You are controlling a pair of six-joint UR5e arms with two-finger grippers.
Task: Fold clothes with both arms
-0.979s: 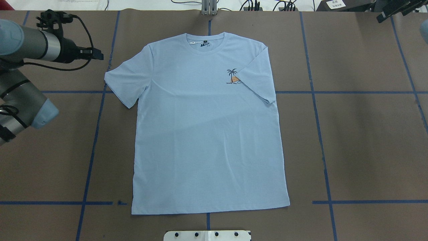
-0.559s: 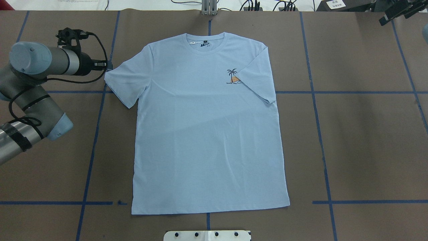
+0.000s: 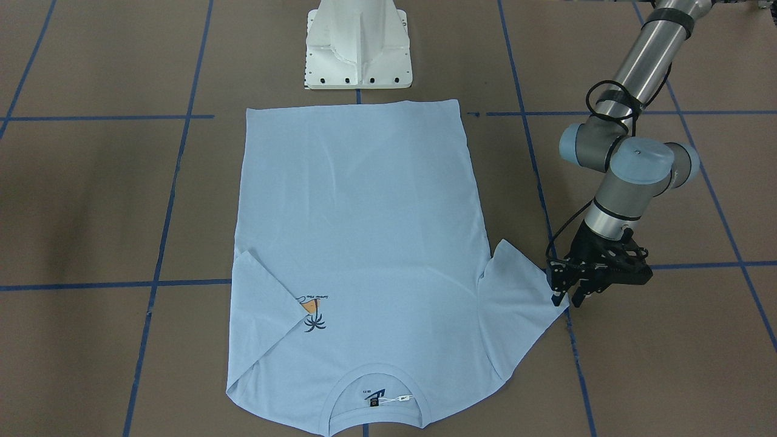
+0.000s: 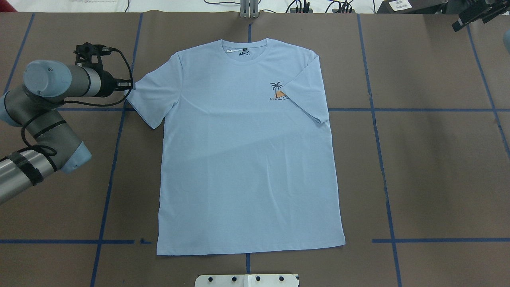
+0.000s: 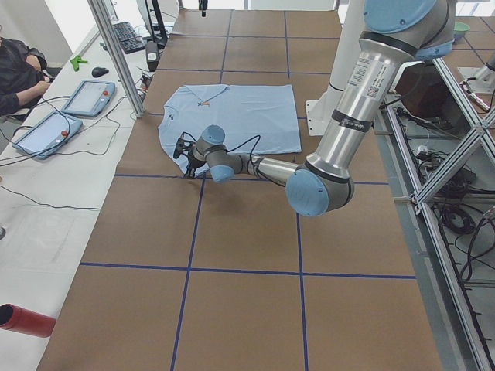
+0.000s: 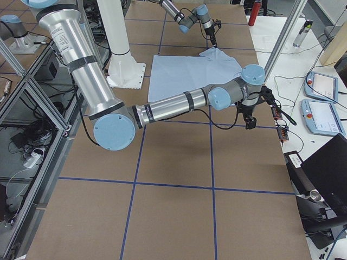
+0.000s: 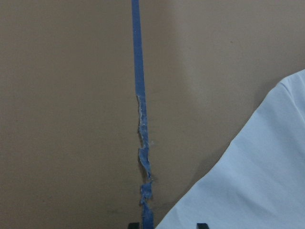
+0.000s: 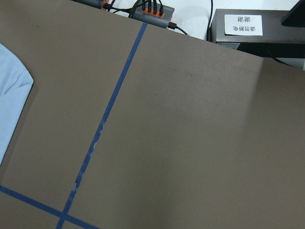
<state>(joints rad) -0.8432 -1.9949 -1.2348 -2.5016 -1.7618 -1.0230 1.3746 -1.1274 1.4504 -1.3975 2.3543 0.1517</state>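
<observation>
Just beside the left tool (image 3: 566,299), the T-shirt (image 3: 358,212) sleeve tip.

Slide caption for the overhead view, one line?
Left gripper at the tip of the spread sleeve of a flat light-blue T-shirt; the opposite sleeve lies folded inward over the chest.

The overhead camera is looking forward and down on the brown surface (image 4: 438,179) from behind the robot. The front camera is facing back toward the white pedestal (image 3: 358,48), and both are framing the whole T-shirt (image 4: 247,159). Two end cameras are looking along the surface. The left wrist camera is sitting close over a sleeve (image 7: 257,181); the right wrist camera is viewing the surface's edge with its cables (image 8: 148,6) from farther off.
</observation>
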